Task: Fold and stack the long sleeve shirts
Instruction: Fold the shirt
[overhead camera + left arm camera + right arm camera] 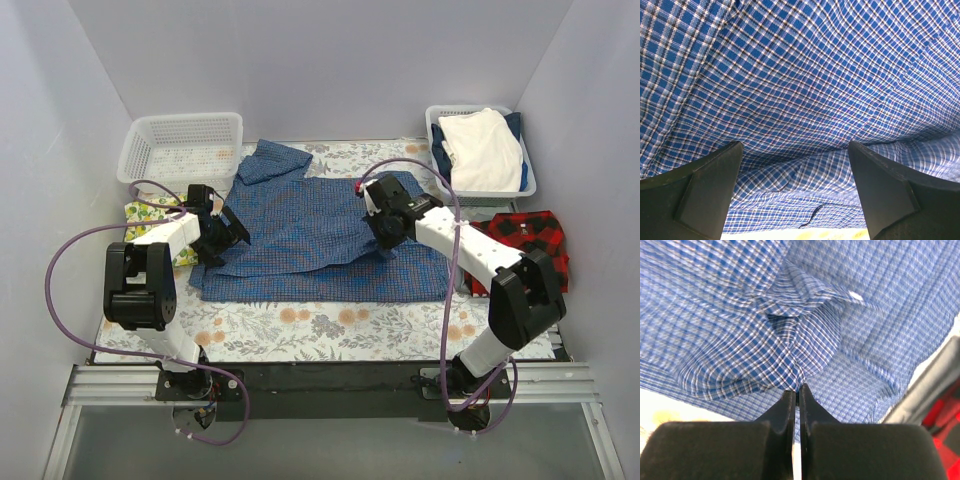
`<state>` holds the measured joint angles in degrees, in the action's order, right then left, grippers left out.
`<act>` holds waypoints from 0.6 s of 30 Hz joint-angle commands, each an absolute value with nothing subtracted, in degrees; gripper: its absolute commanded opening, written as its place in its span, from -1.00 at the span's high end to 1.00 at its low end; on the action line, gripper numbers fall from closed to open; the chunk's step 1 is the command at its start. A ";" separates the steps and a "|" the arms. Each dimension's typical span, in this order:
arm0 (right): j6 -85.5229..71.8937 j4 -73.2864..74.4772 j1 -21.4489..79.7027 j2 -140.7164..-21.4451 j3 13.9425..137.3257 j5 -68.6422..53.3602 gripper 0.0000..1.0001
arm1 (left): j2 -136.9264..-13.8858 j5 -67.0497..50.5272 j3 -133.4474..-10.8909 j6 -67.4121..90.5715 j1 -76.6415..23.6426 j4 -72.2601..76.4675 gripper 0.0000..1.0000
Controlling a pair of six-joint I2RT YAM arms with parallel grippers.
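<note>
Blue shirt (320, 240) spread across middle of your table (300, 325). Red plaid shirt (535, 240) bunched at right edge. Your right gripper (796, 390) clenched on blue shirt fold. Your left gripper (795, 145) gapes wide over shirt's left side.

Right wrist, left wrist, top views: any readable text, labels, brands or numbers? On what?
No readable text in any view.
Small white tag on the blue check shirt: too small and blurred to tell whether it bears print.
Red plaid shirt and floral table cover: pattern only, no lettering.
</note>
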<state>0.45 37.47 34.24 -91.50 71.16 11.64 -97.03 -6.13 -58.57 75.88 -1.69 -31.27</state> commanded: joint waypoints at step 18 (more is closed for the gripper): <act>-7.90 38.77 29.10 -84.64 65.65 11.87 -0.15 | -100.90 2.90 -58.01 74.18 -1.76 -29.79 -0.76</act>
